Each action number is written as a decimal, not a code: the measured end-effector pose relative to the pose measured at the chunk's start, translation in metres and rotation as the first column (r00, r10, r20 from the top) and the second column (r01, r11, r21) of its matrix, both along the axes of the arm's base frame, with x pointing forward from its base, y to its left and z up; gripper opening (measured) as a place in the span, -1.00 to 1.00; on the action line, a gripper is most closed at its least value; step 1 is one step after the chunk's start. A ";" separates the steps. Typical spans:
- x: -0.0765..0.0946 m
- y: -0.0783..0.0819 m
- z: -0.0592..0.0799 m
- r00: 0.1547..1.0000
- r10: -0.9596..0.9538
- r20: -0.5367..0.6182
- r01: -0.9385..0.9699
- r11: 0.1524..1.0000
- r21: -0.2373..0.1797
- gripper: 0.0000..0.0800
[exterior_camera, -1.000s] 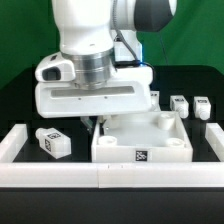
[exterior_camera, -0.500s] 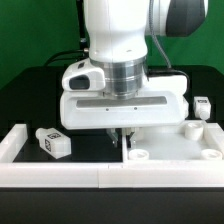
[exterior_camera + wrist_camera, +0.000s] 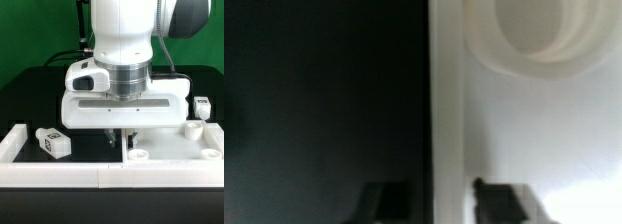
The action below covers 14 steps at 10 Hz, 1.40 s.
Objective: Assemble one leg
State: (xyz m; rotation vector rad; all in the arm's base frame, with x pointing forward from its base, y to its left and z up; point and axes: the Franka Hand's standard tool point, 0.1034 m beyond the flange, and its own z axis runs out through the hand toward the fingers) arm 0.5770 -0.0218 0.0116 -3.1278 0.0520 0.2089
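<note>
The white square tabletop (image 3: 176,146) lies upside down at the exterior view's right, against the white front rail. My gripper (image 3: 119,137) stands straight down over its left edge, one finger on each side of the edge wall, just starting to open. In the wrist view the tabletop (image 3: 535,130) fills one half, with a round screw socket (image 3: 555,45), and my gripper (image 3: 446,200) straddles its edge. A white leg (image 3: 52,142) with a tag lies on the black table at the exterior view's left.
A white rail (image 3: 60,176) runs along the front, with a side wall (image 3: 12,142) at the exterior view's left. Another white leg (image 3: 201,108) stands at the back right. The arm hides the table behind it.
The gripper moved to the exterior view's right and the tabletop slid that way with it, up to the right end of the rail. In the last half second almost nothing moved.
</note>
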 end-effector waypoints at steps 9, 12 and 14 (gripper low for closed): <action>-0.007 -0.025 0.043 0.983 0.151 -0.102 -0.148 0.988 0.031 0.62; -0.009 -0.047 0.041 0.926 0.363 -0.101 -0.358 0.932 0.060 0.62; 0.002 -0.085 0.049 0.816 0.572 -0.085 -0.567 0.820 0.079 0.62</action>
